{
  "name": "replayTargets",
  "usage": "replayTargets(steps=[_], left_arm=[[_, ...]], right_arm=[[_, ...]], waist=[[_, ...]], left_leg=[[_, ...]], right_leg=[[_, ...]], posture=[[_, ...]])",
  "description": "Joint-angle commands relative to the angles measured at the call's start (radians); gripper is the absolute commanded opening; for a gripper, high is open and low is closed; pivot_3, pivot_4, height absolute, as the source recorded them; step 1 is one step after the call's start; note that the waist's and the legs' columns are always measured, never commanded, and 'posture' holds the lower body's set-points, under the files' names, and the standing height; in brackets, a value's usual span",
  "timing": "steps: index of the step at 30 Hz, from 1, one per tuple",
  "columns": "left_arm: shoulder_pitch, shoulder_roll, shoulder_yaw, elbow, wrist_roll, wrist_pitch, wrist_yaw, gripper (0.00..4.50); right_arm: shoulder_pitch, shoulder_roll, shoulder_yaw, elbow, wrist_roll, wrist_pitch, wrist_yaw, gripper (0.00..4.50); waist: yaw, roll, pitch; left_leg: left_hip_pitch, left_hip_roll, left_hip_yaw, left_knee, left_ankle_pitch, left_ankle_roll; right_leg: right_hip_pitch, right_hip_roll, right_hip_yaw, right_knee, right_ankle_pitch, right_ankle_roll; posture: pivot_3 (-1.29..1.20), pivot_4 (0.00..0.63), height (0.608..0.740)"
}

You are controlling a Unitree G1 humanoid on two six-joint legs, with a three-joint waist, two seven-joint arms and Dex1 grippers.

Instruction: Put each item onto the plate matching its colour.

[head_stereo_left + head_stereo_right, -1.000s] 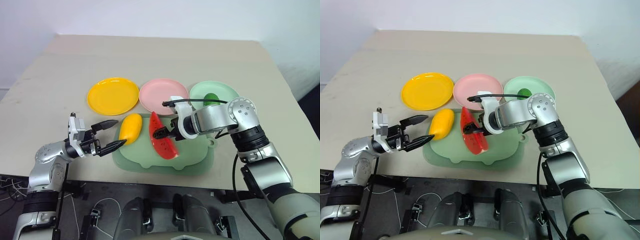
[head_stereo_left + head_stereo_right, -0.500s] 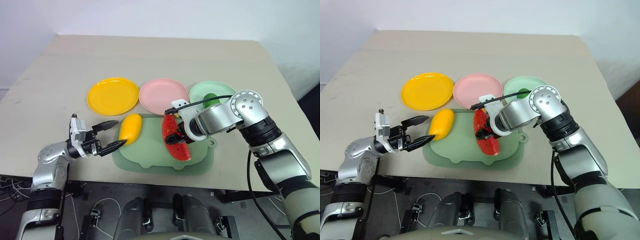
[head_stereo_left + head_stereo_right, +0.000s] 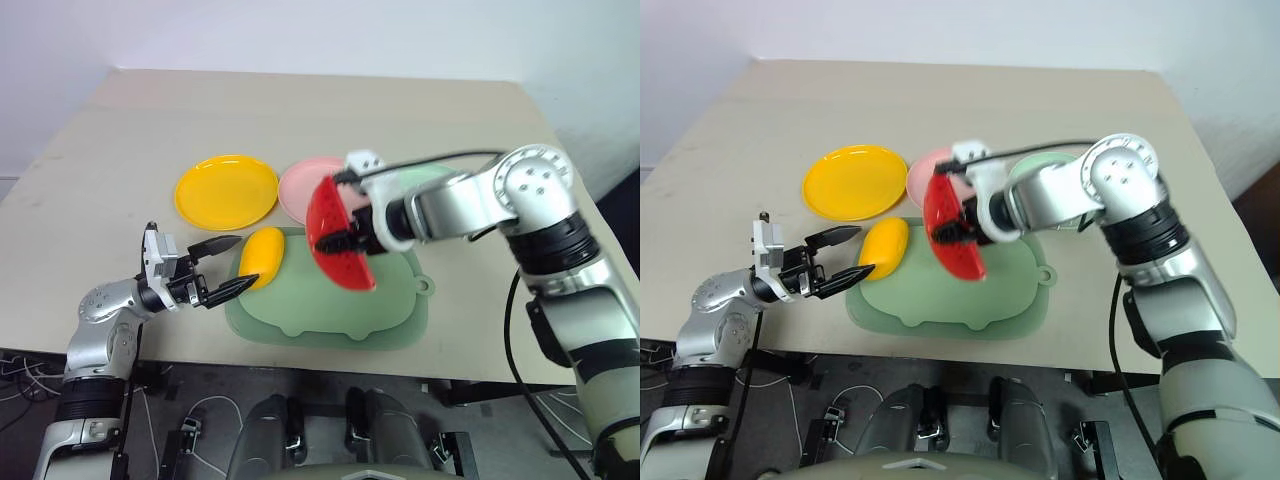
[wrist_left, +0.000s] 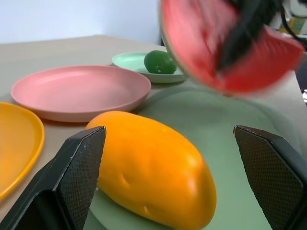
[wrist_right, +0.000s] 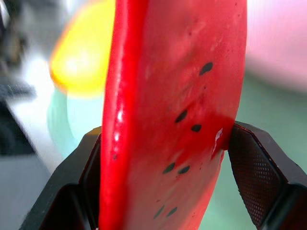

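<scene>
Red watermelon wedge [image 3: 337, 232] is clamped between the right gripper's [image 3: 345, 238] two black fingers and held in the air above the mat [image 3: 330, 315], in front of the pink plate [image 3: 303, 186] as the head views frame it. The right wrist view shows the grip closely: one pad [image 5: 254, 172] on each flat face of the wedge, dark seeds visible on the red flesh, the yellow mango a blur behind. Its green rind cannot be made out in that view.

Mango [image 3: 261, 256] lies on the mat's left edge, just beside the left gripper [image 3: 222, 266]. That gripper is spread wide and holds nothing; its fingertips point at the mango without touching it. The left wrist view confirms the gap, with the mango lying between and beyond the two fingers [image 4: 79, 167].

Yellow plate [image 3: 226, 191] sits on the table [image 3: 100, 140] behind the mango, with nothing on it. The green plate is largely hidden by the right arm in the head views. The left wrist view shows the green plate [image 4: 132, 61] plainly, with the round green fruit [image 4: 159, 62] resting on it, and the pink plate bare. In that view the wedge appears blurred overhead.
</scene>
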Motion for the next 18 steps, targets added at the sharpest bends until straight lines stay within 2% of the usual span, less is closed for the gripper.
replayTargets(steps=[1, 5, 11, 18], left_arm=[[0.006, 0.010, 0.021, -0.030, -0.011, 0.001, 0.008, 4.50], [0.015, 0.012, 0.029, -0.024, -0.012, -0.010, 0.009, 4.50], [0.055, 0.003, 0.029, -0.070, -0.014, -0.014, 0.026, 4.50], [0.073, 0.009, 0.030, -0.121, -0.020, 0.011, 0.055, 4.50]], right_arm=[[-0.038, -0.041, 0.013, 0.036, -0.349, -0.100, 0.258, 3.27], [-0.074, 0.012, 0.057, 0.162, -0.635, -0.217, 0.528, 3.27], [-0.161, 0.166, 0.159, 0.488, -1.046, -0.455, 0.842, 3.27], [-0.233, 0.341, 0.145, 0.833, -1.355, -0.704, 1.035, 3.27]], waist=[[0.001, 0.000, 0.000], [-0.007, 0.000, 0.000], [-0.009, 0.000, 0.000], [-0.006, 0.000, 0.000]], left_leg=[[0.000, 0.000, 0.000, 0.000, -0.001, 0.001], [-0.001, 0.000, 0.001, 0.000, -0.002, 0.005], [0.000, 0.002, 0.008, 0.000, 0.001, 0.002], [0.000, 0.002, 0.009, 0.000, 0.000, -0.001]], right_leg=[[0.000, 0.000, 0.000, -0.001, 0.000, 0.000], [0.000, 0.000, 0.000, -0.002, 0.000, 0.000], [-0.005, 0.000, 0.003, 0.004, 0.002, -0.003], [-0.005, 0.000, 0.003, 0.004, 0.002, -0.003]], posture=[[0.00, 0.150, 0.696], [0.00, 0.150, 0.696], [0.00, 0.150, 0.696], [0.00, 0.150, 0.696]])
